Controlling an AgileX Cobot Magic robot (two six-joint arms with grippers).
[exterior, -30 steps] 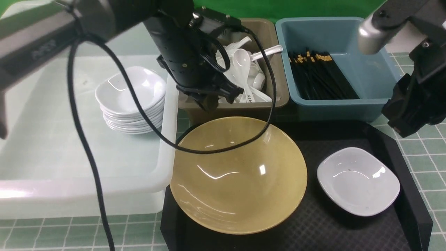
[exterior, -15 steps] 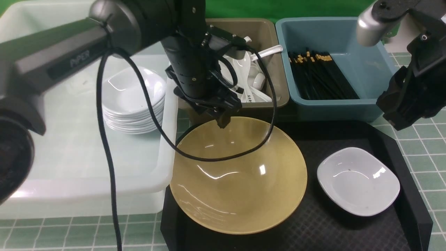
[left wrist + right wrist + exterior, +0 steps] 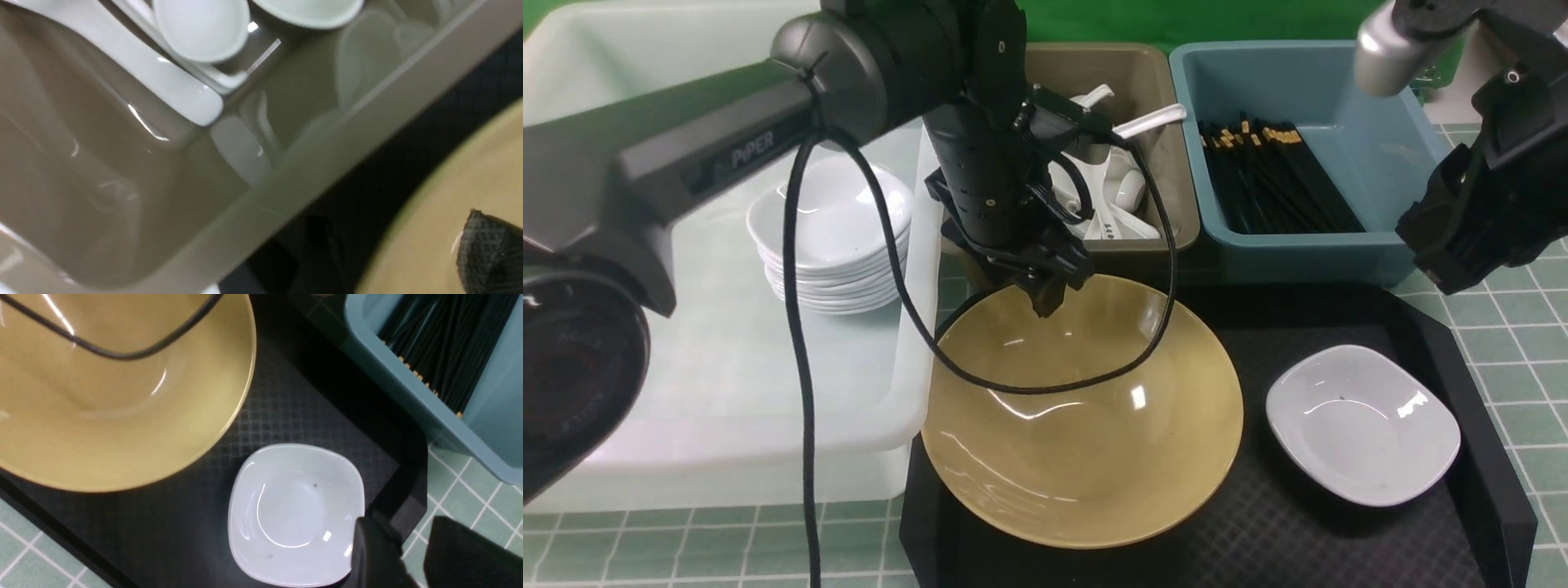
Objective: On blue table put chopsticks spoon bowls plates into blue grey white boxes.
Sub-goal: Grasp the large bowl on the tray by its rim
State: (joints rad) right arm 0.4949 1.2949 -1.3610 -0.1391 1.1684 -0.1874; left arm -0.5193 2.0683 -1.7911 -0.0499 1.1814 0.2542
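Bowl's far half: a black cable [image 3: 1029, 389] hangs across the yellow bowl [image 3: 1086, 474].
Bowl's near half: open from above.
Tray gap: bare black tray [image 3: 1258, 523] between bowl and white dish [image 3: 1362, 423] (a narrow lane).

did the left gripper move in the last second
Yes. The left gripper came nearer, off the grey-brown bin to above the far rim of the yellow bowl.

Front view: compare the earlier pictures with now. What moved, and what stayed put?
The left pincer moved from over the grey-brown bin down to the far rim of the yellow bowl. The right pincer edged toward the blue bin. Bowl, white dish, chopsticks and stacked dishes stayed put.
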